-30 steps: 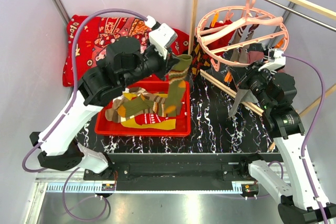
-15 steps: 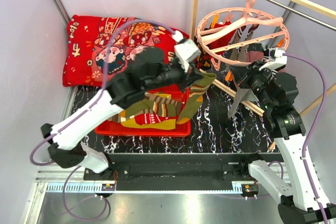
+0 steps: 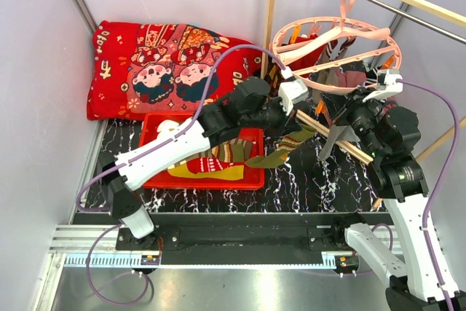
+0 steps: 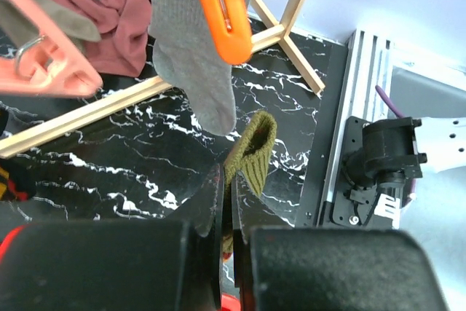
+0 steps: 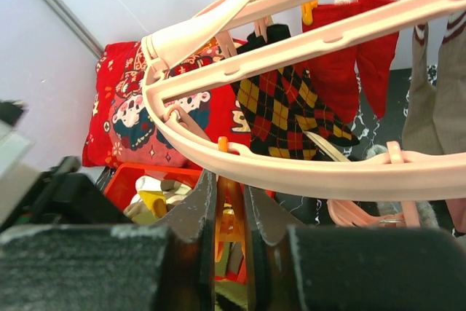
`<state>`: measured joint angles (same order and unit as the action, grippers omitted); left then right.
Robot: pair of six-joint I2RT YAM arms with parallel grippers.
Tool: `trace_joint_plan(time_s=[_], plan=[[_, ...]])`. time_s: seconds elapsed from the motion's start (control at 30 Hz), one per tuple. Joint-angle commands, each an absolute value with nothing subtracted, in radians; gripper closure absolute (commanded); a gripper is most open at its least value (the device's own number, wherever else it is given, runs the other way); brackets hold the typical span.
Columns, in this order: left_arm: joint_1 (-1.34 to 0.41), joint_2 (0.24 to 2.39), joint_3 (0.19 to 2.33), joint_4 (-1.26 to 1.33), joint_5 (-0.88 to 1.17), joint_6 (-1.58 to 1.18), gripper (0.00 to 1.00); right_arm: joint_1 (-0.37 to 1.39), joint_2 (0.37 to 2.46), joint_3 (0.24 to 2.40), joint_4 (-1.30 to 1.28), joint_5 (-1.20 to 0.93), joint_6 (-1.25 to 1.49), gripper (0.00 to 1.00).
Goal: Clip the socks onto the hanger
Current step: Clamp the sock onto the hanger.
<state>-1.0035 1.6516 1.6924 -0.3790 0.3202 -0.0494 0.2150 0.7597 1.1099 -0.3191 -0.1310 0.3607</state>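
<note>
The left gripper, clamped on the olive sock, holds its ribbed end up below the hanger at 2 o'clock. We judge that the right gripper is squeezing 1 orange clip to open it for that end.

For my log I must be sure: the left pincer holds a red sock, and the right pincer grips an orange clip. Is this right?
Not quite. The sock in the left pincer is olive, not red; the left wrist view shows it. The right pincer does grip an orange clip.
</note>
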Motion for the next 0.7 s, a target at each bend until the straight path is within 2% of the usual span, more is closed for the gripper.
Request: trace_joint_plan(time_s=[0.0, 0.67], plan=[[-1.003, 1.670, 1.769, -0.327, 0.377, 0.015, 1.00, 0.218, 0.742, 1.137, -0.265, -0.181, 0.307, 0.95], [-0.943, 1.732, 1.894, -0.333, 0.508, 0.068, 1.00, 0.218, 0.769, 1.146, -0.242, -0.344, 0.244, 0.95]])
